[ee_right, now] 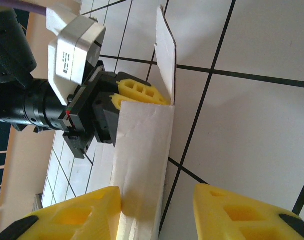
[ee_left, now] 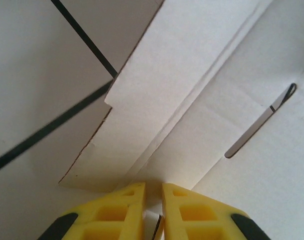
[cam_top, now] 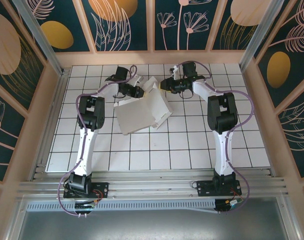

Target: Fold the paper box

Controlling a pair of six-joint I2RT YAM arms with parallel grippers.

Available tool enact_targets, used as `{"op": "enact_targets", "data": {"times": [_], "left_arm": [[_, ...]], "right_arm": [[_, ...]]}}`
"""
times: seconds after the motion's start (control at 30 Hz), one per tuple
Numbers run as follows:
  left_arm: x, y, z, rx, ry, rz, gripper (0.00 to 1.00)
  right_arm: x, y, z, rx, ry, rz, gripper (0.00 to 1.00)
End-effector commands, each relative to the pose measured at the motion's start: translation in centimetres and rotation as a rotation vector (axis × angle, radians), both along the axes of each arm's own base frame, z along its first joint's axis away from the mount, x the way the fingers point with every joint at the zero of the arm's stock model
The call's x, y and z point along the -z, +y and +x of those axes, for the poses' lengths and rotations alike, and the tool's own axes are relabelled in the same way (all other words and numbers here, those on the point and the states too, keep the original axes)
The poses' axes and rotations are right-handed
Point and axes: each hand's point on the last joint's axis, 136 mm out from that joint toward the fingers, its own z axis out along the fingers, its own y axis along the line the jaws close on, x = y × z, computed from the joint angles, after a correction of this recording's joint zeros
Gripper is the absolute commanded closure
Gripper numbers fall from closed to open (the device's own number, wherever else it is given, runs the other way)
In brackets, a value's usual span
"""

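Note:
The white paper box (cam_top: 139,114) lies partly folded at the back middle of the table, with flaps raised along its far edge. My left gripper (cam_top: 133,90) is at the middle of its far edge. In the left wrist view the yellow fingers (ee_left: 125,200) are nearly shut, with a small gap between them, and a narrow slot (ee_left: 259,122) is cut in the panel beyond. My right gripper (cam_top: 164,84) is at the far right flap, open. A narrow upright panel (ee_right: 141,150) stands between its fingers and touches the left fingertip (ee_right: 104,200). My left gripper (ee_right: 136,92) is beside that panel's far end.
The white grid table (cam_top: 192,145) stretches out in front of the box and to both sides. Patterned walls with wooden frames enclose the table (cam_top: 152,57). An aluminium rail (cam_top: 152,187) runs along the near edge by the arm bases.

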Motion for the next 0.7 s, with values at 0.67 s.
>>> {"op": "enact_targets", "data": {"times": [0.67], "left_arm": [[-7.1, -1.8, -3.5, -0.006, -0.587, 0.049, 1.0]], "right_arm": [[-2.2, 1.9, -3.4, -0.041, -0.112, -0.142, 0.57]]}}
